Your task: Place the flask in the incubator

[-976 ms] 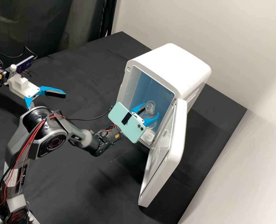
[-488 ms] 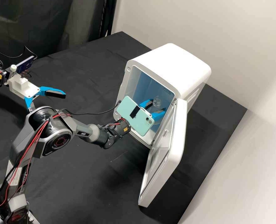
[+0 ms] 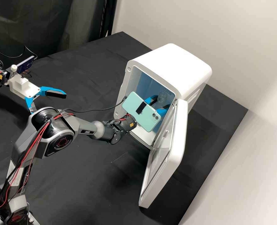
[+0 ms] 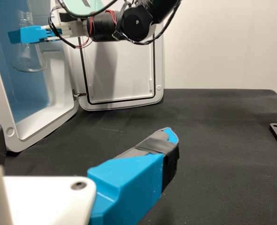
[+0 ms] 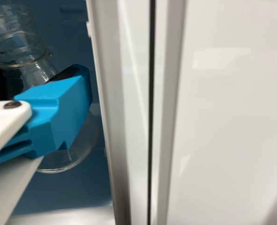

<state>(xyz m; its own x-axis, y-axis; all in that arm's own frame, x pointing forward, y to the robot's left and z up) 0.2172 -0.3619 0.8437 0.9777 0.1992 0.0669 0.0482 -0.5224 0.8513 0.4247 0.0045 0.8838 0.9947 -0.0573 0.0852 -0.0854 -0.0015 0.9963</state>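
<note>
A: On the left, our left gripper (image 3: 47, 101) hasn't stirred over the last second. Its jaws are spread wide with nothing between them, well apart from the work.

B: Agreed. Moving right, our right arm has stretched out, and the mint phone (image 3: 141, 111) strapped to its wrist has gone with it, from the doorway into the mouth of the incubator (image 3: 173, 67).

A: So the flask (image 4: 28, 47) went in too. A second ago it sat at the threshold; now it is deep in the blue chamber, pinched by the neck between the jaws of our right gripper (image 3: 157, 104), which are closed narrow on the glass.

B: We'd call the carry nearly done, then. What's left is lowering and letting go.

A: How does it sit?

B: Its long axis runs about vertical, with the mouth pointing up just above the jaws and the wide base hanging below them. In the left wrist view the base looks clear of the chamber floor, though we can't be sure.

A: And furthest right, the open door (image 3: 166, 150) stands just beside the jaws' outer side.
</note>
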